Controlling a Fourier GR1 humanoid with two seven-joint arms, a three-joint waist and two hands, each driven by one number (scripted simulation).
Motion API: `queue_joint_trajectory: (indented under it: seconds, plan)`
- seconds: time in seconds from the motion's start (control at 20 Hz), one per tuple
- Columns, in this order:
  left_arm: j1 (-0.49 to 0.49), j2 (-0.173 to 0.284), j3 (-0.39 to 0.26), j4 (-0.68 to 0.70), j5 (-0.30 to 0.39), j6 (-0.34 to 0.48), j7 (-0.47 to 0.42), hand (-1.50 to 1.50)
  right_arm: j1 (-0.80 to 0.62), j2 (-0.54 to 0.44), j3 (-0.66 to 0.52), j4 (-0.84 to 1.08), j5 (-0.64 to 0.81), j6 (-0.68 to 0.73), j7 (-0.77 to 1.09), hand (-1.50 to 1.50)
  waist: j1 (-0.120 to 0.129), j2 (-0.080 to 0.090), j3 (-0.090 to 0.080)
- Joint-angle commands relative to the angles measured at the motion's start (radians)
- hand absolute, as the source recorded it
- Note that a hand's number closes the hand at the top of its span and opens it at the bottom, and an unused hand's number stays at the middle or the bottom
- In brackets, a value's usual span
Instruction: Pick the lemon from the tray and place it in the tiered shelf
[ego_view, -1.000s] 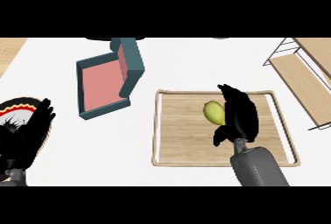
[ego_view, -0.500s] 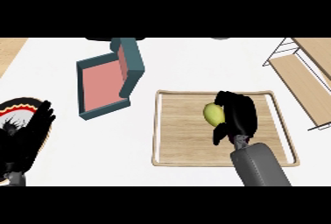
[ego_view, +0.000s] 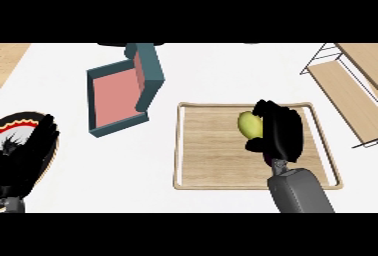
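Lemon (ego_view: 249, 124) is starting to lift off the wooden tray (ego_view: 214, 165), right hand (ego_view: 280, 132) closed on it; keep thumb and fingers closed while lifting toward the shelf (ego_view: 347, 85); left hand (ego_view: 29, 155) rests open.

Right forearm: grey, comes in from the near edge at the right, angled slightly leftward and away.
Right hand (ego_view: 280, 135): black, fingers curved leftward, thumb nearer.
Left hand (ego_view: 29, 157): black, near left edge, fingers straight and pointing away, resting.
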Motion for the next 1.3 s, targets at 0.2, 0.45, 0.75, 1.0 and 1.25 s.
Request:
queue_joint_trajectory:
  seconds: [0.2,0.45,0.75,1.0,1.25]
  plan:
    - [-0.003,-0.003,-0.006,0.004,0.001,-0.014,-0.01,0.0,-0.256,0.02,-0.352,0.144,0.033,0.216,0.509,1.5,0.028,0.019,0.002]
    - [-0.023,-0.005,0.002,0.037,-0.008,-0.012,-0.015,0.0,-0.48,0.03,-0.369,0.166,0.108,0.29,0.717,1.5,0.014,0.009,0.004]
    - [0.001,-0.044,-0.023,0.031,-0.046,0.023,-0.032,0.0,-0.644,0.039,-0.404,0.077,0.083,0.254,0.817,1.5,0.012,0.005,0.004]
    - [0.002,-0.021,-0.001,0.041,-0.022,-0.016,-0.04,0.0,-0.743,0.04,-0.415,-0.022,0.146,0.279,0.863,1.5,0.004,0.002,0.004]
    - [-0.005,-0.025,0.017,0.076,-0.031,-0.014,-0.079,0.0,-0.812,0.033,-0.433,-0.04,0.222,0.336,0.835,1.5,0.006,0.005,0.004]
